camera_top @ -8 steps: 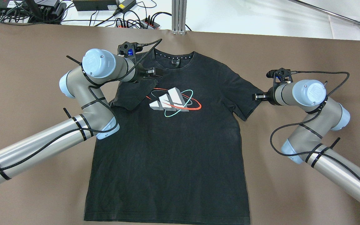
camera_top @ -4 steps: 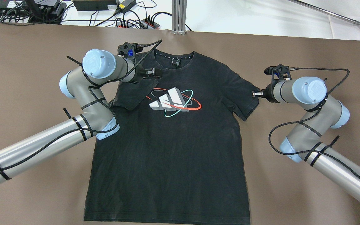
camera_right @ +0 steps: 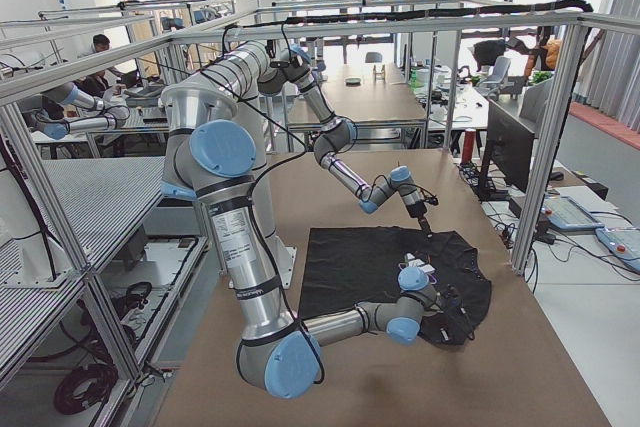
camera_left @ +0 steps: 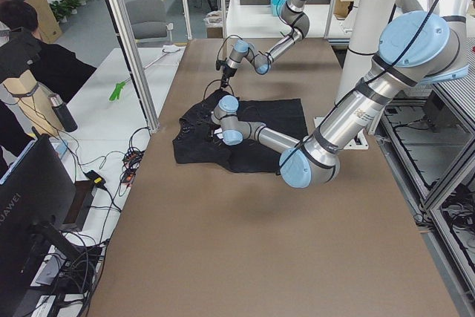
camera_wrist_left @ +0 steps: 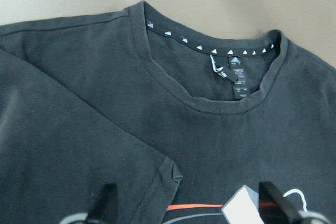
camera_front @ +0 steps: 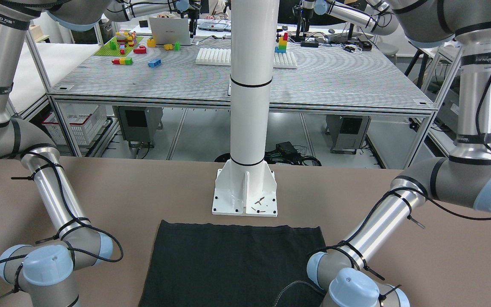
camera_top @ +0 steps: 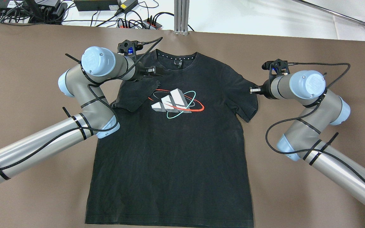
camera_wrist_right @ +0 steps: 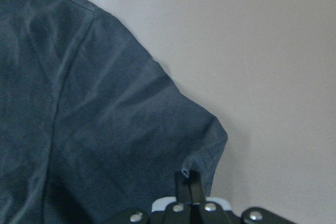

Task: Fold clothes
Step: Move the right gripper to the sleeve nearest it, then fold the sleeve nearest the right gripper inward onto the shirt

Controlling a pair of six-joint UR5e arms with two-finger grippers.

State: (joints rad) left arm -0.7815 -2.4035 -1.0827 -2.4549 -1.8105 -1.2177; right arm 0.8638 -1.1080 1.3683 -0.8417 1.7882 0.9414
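Observation:
A black T-shirt (camera_top: 176, 152) lies flat on the brown table (camera_top: 27, 47), with its white three-stripe logo (camera_top: 173, 101) face up. Its left sleeve (camera_top: 135, 95) lies folded over onto the chest. My left gripper (camera_top: 157, 71) is open and empty, just above that folded sleeve near the collar (camera_wrist_left: 220, 51); in the left wrist view (camera_wrist_left: 186, 203) its fingers stand wide apart. My right gripper (camera_top: 251, 90) is shut on the hem of the right sleeve (camera_top: 249, 104); the right wrist view (camera_wrist_right: 191, 182) shows the pinched fabric edge (camera_wrist_right: 210, 145).
Power strips and cables (camera_top: 138, 22) and an aluminium post (camera_top: 182, 15) stand beyond the table's far edge. The white mast base (camera_front: 245, 192) sits by the shirt's hem (camera_front: 237, 228) on the robot's side. Bare table lies on both sides of the shirt.
My right gripper closed on the right sleeve hem and moved inward and toward the far edge with it. My left gripper stayed almost still above the folded left sleeve.

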